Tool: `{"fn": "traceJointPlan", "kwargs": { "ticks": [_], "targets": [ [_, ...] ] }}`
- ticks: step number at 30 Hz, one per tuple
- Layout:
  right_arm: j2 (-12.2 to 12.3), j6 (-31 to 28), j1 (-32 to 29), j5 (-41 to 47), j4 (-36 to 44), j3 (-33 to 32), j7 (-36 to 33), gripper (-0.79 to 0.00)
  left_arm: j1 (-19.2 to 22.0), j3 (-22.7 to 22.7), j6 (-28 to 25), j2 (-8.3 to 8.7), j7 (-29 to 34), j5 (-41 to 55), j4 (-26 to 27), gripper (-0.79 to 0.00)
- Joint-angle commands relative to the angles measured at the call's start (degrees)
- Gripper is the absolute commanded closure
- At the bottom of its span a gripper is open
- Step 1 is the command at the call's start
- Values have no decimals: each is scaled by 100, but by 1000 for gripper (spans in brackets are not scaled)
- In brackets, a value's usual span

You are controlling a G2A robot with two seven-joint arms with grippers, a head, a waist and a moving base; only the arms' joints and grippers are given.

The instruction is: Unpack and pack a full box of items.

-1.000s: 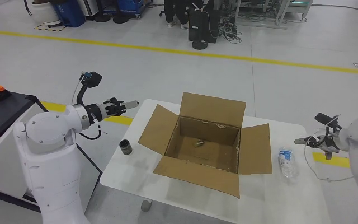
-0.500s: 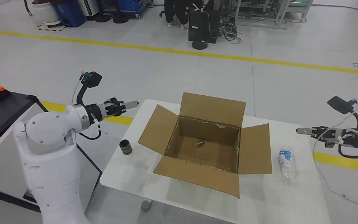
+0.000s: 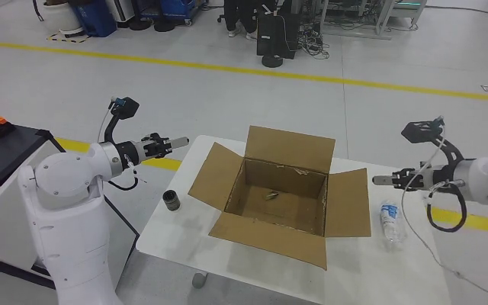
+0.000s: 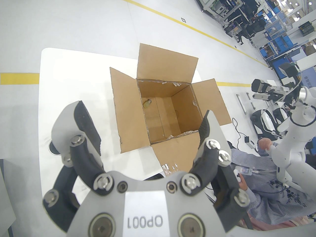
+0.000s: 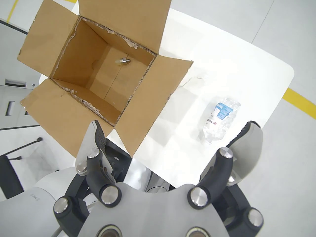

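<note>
Hovering with fingers spread and empty, the left gripper (image 4: 143, 110) hangs beyond the table (image 3: 229, 259) edge near a small dark cylinder (image 3: 171, 200). The right gripper (image 5: 172, 124), equally spread and empty, hangs near a crushed plastic bottle (image 5: 218, 120) lying beside the open cardboard box (image 3: 290, 149), which holds one small metal piece (image 5: 122, 61).

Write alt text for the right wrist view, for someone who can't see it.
An open cardboard box sits on a white table, flaps spread, holding one small metallic item on its floor. A crumpled clear bottle lies on its side on the table beside the box, near the open right hand.
</note>
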State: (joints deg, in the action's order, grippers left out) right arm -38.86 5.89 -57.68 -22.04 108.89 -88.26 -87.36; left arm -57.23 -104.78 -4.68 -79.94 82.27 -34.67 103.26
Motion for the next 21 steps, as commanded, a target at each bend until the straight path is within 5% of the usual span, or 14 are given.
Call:
{"fn": "traceJointPlan", "kwargs": {
  "ticks": [1,8,21],
  "targets": [
    [-33,28,189,-7,28,399,18,-785,0,0,0,0,0,0,0,-785],
    [-216,-240,963,287,-468,1559,221,-785,0,0,0,0,0,0,0,-785],
    [-216,-240,963,287,-468,1559,221,-785,0,0,0,0,0,0,0,-785]
  ]
}}
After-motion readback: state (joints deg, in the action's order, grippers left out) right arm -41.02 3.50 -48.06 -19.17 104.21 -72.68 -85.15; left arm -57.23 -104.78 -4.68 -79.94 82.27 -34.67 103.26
